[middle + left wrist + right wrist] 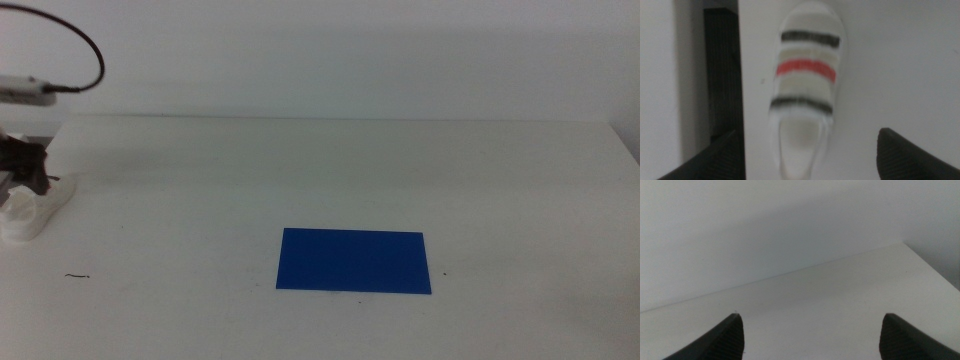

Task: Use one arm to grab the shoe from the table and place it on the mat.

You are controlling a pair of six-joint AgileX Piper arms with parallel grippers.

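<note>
White shoe sits at the worktop's far nine o'clock edge in the middle view, the left claw directly over it; the deep blue mat lies well apart, toward six o'clock. From the left wrist, the shoe, banded dark and red, lies between the claw's spread jaws, untouched. From the right wrist, the right claw stands apart over bare worktop.

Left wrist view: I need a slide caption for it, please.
Open left gripper poised over the striped white shoe near the table edge.
</note>
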